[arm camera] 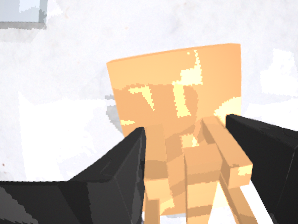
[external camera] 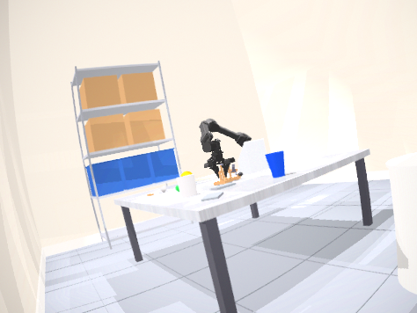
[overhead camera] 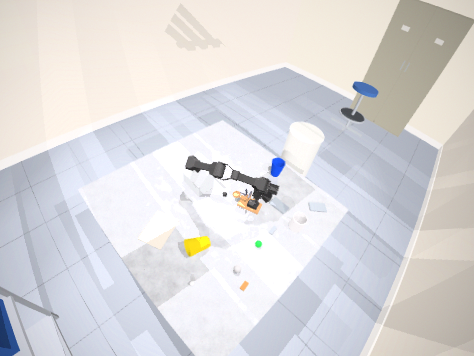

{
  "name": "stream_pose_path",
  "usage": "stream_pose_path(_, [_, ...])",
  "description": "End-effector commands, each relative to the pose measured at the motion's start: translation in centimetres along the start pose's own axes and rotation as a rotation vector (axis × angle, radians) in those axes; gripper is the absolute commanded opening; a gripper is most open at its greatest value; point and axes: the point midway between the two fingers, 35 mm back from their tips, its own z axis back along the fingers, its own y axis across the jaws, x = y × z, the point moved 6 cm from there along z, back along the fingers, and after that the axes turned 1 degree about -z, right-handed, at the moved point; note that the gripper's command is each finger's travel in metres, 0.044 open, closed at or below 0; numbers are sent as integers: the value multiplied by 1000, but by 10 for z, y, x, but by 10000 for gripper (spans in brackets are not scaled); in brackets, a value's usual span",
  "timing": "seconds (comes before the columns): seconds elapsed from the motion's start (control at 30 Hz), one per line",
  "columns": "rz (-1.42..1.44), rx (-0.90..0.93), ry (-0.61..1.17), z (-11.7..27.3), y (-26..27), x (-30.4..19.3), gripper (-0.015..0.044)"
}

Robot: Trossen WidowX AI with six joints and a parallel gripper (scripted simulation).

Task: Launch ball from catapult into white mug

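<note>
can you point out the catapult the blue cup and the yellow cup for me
Catapult (overhead camera: 255,210) (external camera: 225,179) (arm camera: 150,70): top, exterior and wrist views, on its orange base.
Blue cup (overhead camera: 277,168) (external camera: 276,164): top and exterior views, on its side wall.
Yellow cup (overhead camera: 197,245): top view, on its side.

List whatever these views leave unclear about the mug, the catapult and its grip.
- Inside of the white mug: exterior, hidden by its wall; top, too small and washed out.
- Catapult's near end: wrist, cut off by the bottom edge.
- Contact at the end effector: top, hidden by the arm.
</note>
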Motion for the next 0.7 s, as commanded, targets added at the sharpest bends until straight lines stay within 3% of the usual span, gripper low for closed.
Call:
stream_pose_path(0.0, [-1, 0, -1, 1, 0, 0, 0])
stream_pose_path(0.07, [-1, 0, -1, 1, 0, 0, 0])
stream_pose_path(0.53, [-1, 0, -1, 1, 0, 0, 368])
stream_pose_path(0.63, [0, 3, -3, 24, 1, 3, 440])
stream_pose_path(0.67, [0, 4, -3, 42, 1, 3, 440])
